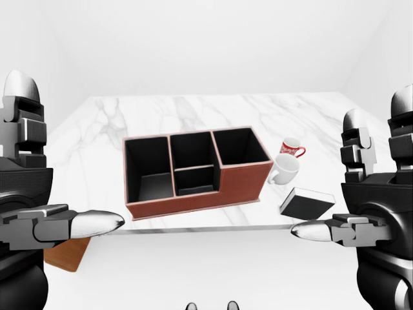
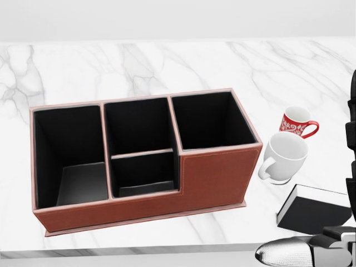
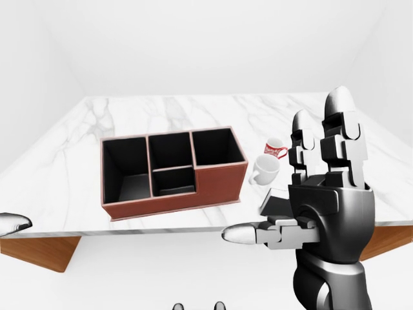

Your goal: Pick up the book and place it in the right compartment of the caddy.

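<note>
The black book (image 2: 314, 212) with white page edges lies on the marble table (image 2: 139, 67) near its lower right edge, right of the caddy. The brown caddy (image 2: 214, 178) has black compartments; its right compartment (image 2: 208, 119) holds nothing. Both hands are raised close to the camera, short of the table edge. In the left-eye view my left hand (image 1: 45, 187) is open at the left, fingers up and thumb pointing inward. My right hand (image 1: 352, 194) is open at the right, its thumb just below the book. In the right-eye view the right hand hides part of the book.
A white mug (image 2: 285, 156) stands just above the book, with a red patterned mug (image 2: 297, 122) beyond it. The table's near edge (image 1: 193, 230) runs across the left-eye view. Brown floor (image 1: 64, 253) shows at the lower left.
</note>
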Available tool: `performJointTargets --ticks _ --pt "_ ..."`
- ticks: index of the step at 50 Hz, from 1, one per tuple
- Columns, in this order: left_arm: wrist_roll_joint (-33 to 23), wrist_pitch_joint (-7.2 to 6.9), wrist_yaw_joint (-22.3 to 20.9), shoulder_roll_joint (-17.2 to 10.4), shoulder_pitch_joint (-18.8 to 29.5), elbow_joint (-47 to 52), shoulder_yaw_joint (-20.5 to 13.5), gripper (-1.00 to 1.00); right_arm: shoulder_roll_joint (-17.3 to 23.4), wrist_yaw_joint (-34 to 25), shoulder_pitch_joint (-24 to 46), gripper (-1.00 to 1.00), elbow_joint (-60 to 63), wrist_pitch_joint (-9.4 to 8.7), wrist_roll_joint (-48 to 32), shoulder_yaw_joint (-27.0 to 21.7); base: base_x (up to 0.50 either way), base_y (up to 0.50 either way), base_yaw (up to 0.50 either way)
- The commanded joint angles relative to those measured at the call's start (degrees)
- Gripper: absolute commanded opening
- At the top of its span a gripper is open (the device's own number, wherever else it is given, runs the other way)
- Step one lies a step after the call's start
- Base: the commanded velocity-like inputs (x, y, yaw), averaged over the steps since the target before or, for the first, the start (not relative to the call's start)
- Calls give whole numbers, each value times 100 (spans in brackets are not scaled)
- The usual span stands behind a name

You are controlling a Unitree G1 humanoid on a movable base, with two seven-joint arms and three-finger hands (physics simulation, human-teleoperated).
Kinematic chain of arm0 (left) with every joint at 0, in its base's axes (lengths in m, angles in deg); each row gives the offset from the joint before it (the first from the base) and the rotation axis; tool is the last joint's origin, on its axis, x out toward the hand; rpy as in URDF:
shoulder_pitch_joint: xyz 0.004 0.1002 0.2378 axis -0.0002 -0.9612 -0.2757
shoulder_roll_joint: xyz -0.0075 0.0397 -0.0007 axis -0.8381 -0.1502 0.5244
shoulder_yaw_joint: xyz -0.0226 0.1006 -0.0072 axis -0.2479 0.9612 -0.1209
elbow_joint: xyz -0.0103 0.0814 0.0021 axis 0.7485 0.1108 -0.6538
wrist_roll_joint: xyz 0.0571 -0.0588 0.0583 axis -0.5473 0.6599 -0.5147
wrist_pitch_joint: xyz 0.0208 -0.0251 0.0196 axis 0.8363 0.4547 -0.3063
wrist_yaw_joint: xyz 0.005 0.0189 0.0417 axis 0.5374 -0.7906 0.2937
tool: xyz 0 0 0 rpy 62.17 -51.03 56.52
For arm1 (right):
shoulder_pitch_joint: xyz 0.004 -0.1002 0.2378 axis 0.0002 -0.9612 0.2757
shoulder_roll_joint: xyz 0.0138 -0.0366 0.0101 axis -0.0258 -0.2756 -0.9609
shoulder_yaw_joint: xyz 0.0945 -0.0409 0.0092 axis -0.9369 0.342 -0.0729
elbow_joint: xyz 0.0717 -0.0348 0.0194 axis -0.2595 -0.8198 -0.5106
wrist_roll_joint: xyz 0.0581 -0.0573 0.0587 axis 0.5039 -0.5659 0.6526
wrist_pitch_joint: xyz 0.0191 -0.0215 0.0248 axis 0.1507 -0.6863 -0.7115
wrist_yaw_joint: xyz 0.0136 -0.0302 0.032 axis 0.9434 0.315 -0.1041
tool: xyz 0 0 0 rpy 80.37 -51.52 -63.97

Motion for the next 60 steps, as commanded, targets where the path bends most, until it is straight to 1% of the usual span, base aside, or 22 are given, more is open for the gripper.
performJointTargets --ticks 1,9,18,20,23,25,26,28,30,31,32,34,35,37,40,41,42,43,47,50,54,60 --pt "-8 0 0 63 32 1 4 100 -35 -50 -7 100 2 0 -29 -9 35 0 0" --pt "73 0 0 -9 21 1 -53 100 191 129 18 100 2 0 175 -56 35 0 0" --pt "138 0 0 -20 51 1 -113 100 32 -33 76 100 2 0 127 -301 31 0 0" --pt "128 0 0 -7 53 1 -108 100 207 -123 156 100 2 0 137 -420 0 0 0" --pt "71 0 0 30 53 1 -65 100 930 -86 868 100 3 0 1064 -1192 0 0 0" --pt "80 0 0 3 47 1 -75 100 1368 -40 1177 100 3 0 1497 -1463 0 0 0" --pt "85 0 0 3 47 1 -78 100 1510 -34 1291 100 3 0 1597 -1537 0 0 0" --pt "53 0 0 35 68 1 -50 100 1779 -21 1704 100 3 0 2136 -1991 0 0 0" --pt "53 0 0 8 32 1 -42 100 1878 -329 1984 100 3 0 2128 -2227 0 0 0" --pt "66 0 0 -8 18 1 -50 100 1893 -598 2011 100 3 0 1817 -2224 0 0 0" --pt "94 0 0 -20 -13 1 -93 100 1899 -1142 2006 100 3 0 1368 -2159 0 0 0" --pt "155 0 0 -31 -12 1 -174 100 1651 -2099 2081 100 3 0 277 -2185 0 0 0" --pt "243 0 0 -93 -34 1 -279 100 1721 -2976 1987 100 -33 0 -381 -2326 0 0 0" --pt "255 0 0 -124 -34 1 -280 100 1575 -4081 2093 100 -137 0 -1512 -2471 0 0 0" --pt "125 0 0 -65 -16 1 -154 100 1292 -5538 2199 100 -298 0 -2687 -2641 0 0 0" --pt "138 0 0 -80 -24 1 -168 100 1344 -6194 1942 100 -399 0 -3115 -2778 0 0 0" --pt "149 0 0 -85 -29 1 -181 100 1182 -6367 1925 100 -401 0 -3415 -2826 0 0 0" --pt "99 0 0 -73 -15 1 -131 100 1169 -6367 1275 100 -611 0 -3884 -3189 0 0 0" --pt "45 0 0 -122 -38 1 -48 100 219 -6367 649 100 -629 0 -5419 -3671 0 0 0" --pt "62 0 0 -126 -39 1 -62 100 -274 -6367 808 100 -723 0 -5924 -4152 0 0 0" --pt "50 0 0 -129 -45 1 -58 100 -506 -6367 780 100 -1152 0 -6201 -4646 0 0 0" --pt "48 0 0 -107 -26 1 -62 100 -473 -6367 768 100 -1712 0 -6335 -5075 0 0 0"
